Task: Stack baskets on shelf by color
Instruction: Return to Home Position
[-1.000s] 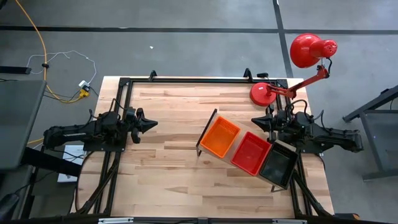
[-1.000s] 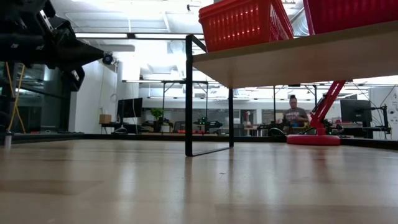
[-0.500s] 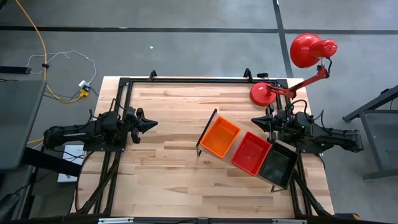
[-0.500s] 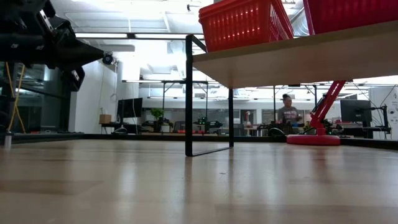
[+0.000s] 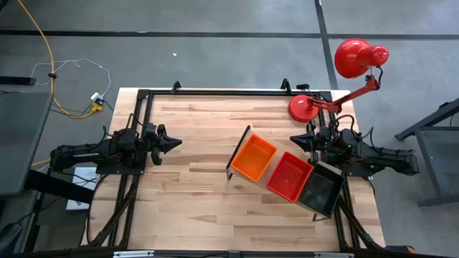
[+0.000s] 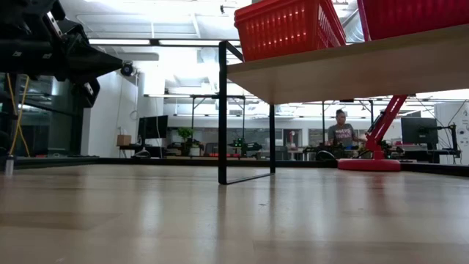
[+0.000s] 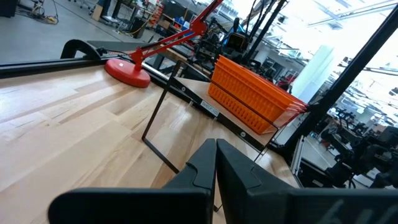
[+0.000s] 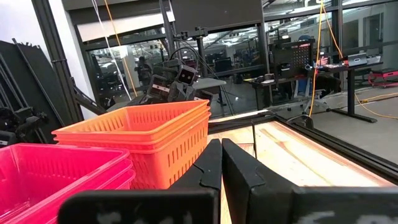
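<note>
Orange baskets (image 5: pixel 253 158), red baskets (image 5: pixel 290 175) and black baskets (image 5: pixel 320 188) sit side by side on the pale shelf, which runs slanting across the table's right part on a black bracket (image 5: pixel 237 153). In the right wrist view the orange stack (image 8: pixel 146 138) and red stack (image 8: pixel 59 175) show nested. My left gripper (image 5: pixel 176 142) hovers shut over the table's left side, far from the baskets. My right gripper (image 5: pixel 294 140) is shut at the right edge, just beyond the shelf's far side.
A red desk lamp stands with its round base (image 5: pixel 302 108) on the table's far right corner, its head (image 5: pixel 355 57) beyond the edge. Bare plank tabletop (image 5: pixel 193 179) spreads between the left arm and the shelf. A person (image 6: pixel 341 133) sits in the room behind.
</note>
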